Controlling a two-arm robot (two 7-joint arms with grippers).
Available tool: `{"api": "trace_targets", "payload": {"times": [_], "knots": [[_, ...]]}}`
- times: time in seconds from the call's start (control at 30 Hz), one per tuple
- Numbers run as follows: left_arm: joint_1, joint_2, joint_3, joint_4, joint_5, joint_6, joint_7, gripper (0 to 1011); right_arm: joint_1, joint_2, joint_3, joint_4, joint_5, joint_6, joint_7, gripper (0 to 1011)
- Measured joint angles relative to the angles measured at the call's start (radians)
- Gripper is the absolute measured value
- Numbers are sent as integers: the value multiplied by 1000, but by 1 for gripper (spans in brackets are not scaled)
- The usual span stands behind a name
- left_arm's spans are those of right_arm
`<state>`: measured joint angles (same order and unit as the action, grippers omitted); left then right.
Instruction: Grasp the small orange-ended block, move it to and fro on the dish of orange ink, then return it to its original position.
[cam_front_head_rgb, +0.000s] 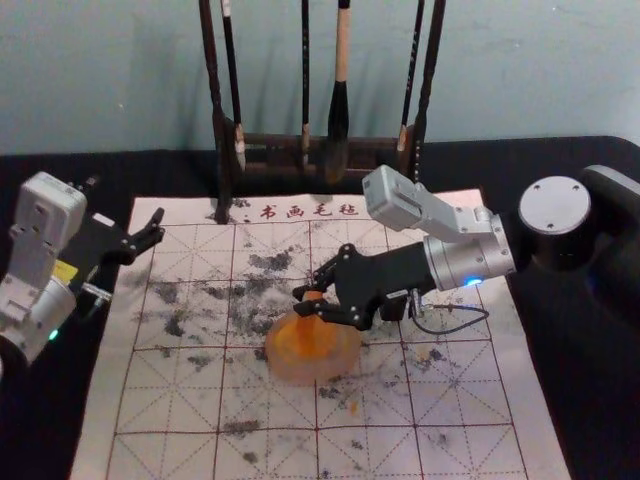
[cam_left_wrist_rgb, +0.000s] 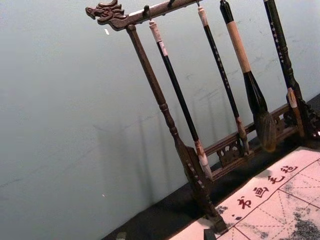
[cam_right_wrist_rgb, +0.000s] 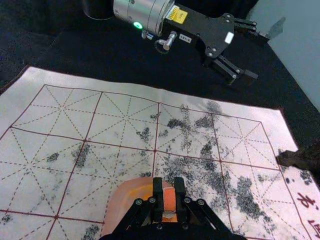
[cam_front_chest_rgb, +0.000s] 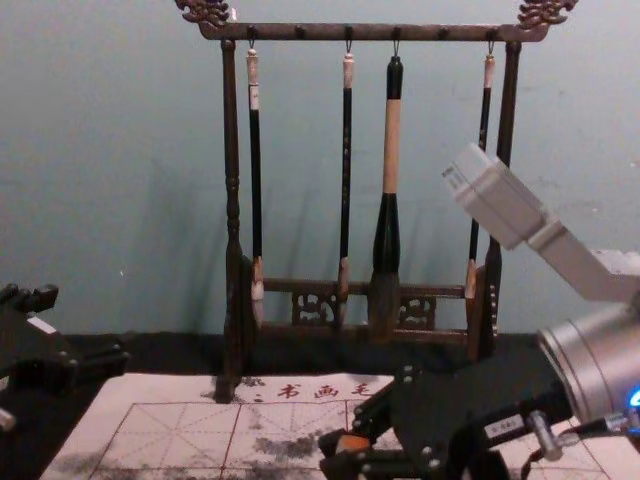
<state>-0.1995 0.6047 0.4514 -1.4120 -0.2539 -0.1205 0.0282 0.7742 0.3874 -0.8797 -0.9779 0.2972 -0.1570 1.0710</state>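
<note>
One end effector (cam_front_head_rgb: 302, 300) over dish edge (cam_front_head_rgb: 312, 376)

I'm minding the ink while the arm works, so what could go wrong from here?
The right gripper holds the small orange-ended block low at the round pinkish dish of orange ink; a push might slide the unheld dish. Ink could drip onto the white gridded mat. The jaws, so near the ink, might get smeared.
</note>
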Motion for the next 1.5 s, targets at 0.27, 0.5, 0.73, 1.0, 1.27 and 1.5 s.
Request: {"api": "trace_targets", "payload": {"times": [0.27,0.5,0.73,1.0,1.27,1.5], "knots": [[0,0,0,0,0,0,0,1001,-9,17,4,-19,-5,9,-9,133],[0,0,0,0,0,0,0,1001,-17,30,8,-35,-8,16,-16,133],[0,0,0,0,0,0,0,1001,-28,48,12,-63,-9,24,-22,133],[0,0,0,0,0,0,0,1001,-43,70,12,-96,-11,35,-24,133],[0,0,0,0,0,0,0,1002,-59,90,14,-131,-6,43,-28,133],[0,0,0,0,0,0,0,1001,-70,104,14,-160,2,44,-24,133]]}}
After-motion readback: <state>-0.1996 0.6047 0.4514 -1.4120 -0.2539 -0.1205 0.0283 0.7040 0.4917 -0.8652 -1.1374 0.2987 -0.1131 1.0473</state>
